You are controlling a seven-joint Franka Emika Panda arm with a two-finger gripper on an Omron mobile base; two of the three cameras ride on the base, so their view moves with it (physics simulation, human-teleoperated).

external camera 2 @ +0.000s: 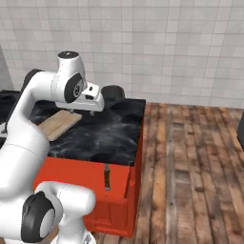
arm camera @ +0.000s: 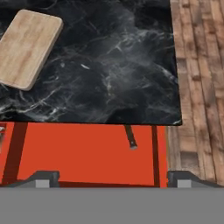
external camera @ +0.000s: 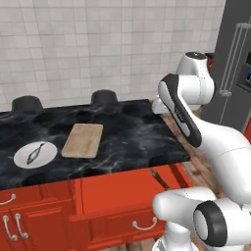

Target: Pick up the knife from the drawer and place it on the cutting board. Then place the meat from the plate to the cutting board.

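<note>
My gripper (arm camera: 113, 176) hangs open and empty above the open drawer (arm camera: 78, 153), where the knife (arm camera: 130, 137) lies near the right wall, half tucked under the counter (arm camera: 113, 74) edge. I judge the best approach is straight down, fingers straddling the handle across its width, then a lift clear before swinging to the board (arm camera: 27, 47).

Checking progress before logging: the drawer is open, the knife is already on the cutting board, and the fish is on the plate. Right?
Not quite: the knife lies in the open drawer, not on the bare cutting board, as the hand view shows. The fish is on the plate.
</note>
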